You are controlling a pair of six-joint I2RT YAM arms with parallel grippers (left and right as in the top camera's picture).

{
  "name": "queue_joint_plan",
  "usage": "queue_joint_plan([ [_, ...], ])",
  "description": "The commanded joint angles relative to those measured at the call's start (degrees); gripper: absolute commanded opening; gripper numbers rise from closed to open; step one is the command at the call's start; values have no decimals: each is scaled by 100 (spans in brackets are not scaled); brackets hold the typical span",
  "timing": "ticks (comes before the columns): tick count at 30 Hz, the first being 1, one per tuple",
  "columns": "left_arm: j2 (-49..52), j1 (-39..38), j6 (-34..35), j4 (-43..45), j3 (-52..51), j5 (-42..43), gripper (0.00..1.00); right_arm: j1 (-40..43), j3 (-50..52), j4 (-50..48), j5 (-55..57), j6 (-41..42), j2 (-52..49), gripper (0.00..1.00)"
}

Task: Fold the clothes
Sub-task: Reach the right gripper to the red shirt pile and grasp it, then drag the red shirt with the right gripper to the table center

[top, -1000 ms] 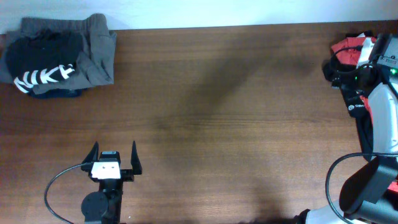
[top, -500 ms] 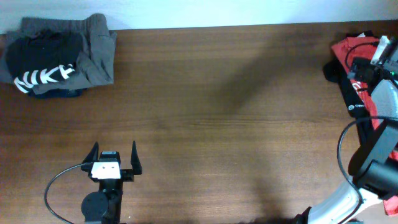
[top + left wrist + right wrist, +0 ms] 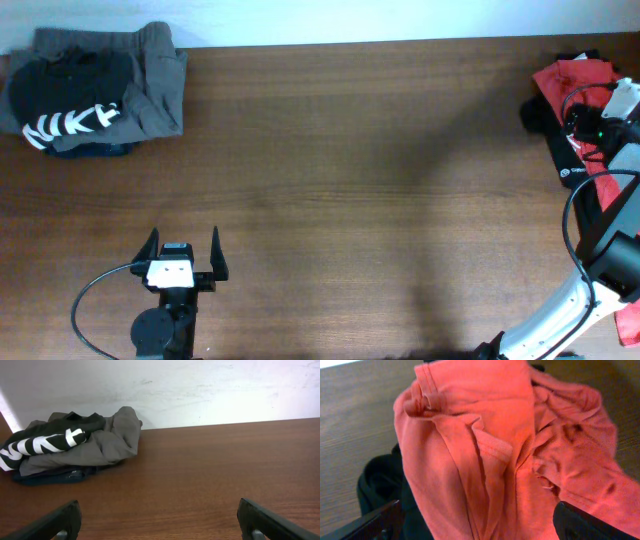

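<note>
The clothes lie in two heaps. A crumpled red-orange shirt (image 3: 505,445) fills the right wrist view, lying partly over a black garment (image 3: 380,485). In the overhead view this shirt (image 3: 562,78) sits at the table's far right edge. My right gripper (image 3: 477,510) hovers just above it, open, a finger on each side and nothing held. Overhead, the right gripper (image 3: 602,115) covers part of the heap. My left gripper (image 3: 183,250) stands open and empty near the front edge, facing the far grey and black pile (image 3: 75,442).
The grey and black pile with white lettering (image 3: 90,90) lies at the far left corner by the white wall (image 3: 200,390). The brown wooden table (image 3: 350,180) stretches between the two arms. The right arm's cable (image 3: 575,215) loops at the right edge.
The right arm has shifted rightward and lower over the red-orange shirt, uncovering more red cloth at the back. The left arm has not moved.
</note>
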State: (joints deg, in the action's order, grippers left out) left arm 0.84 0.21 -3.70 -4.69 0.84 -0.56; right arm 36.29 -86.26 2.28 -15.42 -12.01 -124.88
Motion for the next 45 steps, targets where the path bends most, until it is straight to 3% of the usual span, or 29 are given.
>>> queue_joint_plan([
  [1, -39, 44, -92, -7, -31, 81, 99, 15, -72, -92, -201, 48, -181, 97],
  [12, -39, 44, -92, -7, -31, 81, 99, 11, -72, -638, -562, 520, -619, 96],
  [18, -39, 44, -92, -7, -31, 81, 99, 11, -72, -855, -564, 717, -645, 87],
  [27, -39, 44, -92, -7, -31, 81, 99, 11, -72, -833, -557, 802, -645, 58],
  [30, -39, 44, -92, -7, -31, 81, 99, 11, -72, -802, -557, 804, -645, 38],
  [33, -39, 44, -92, -7, -31, 81, 99, 9, -72, -752, -560, 876, -640, 11],
  [34, -39, 44, -92, -7, -31, 81, 99, 11, -72, -734, -562, 962, -640, 7],
  [45, -39, 44, -92, -7, -31, 81, 99, -186, -72, 98, -1609, 973, 407, 4],
])
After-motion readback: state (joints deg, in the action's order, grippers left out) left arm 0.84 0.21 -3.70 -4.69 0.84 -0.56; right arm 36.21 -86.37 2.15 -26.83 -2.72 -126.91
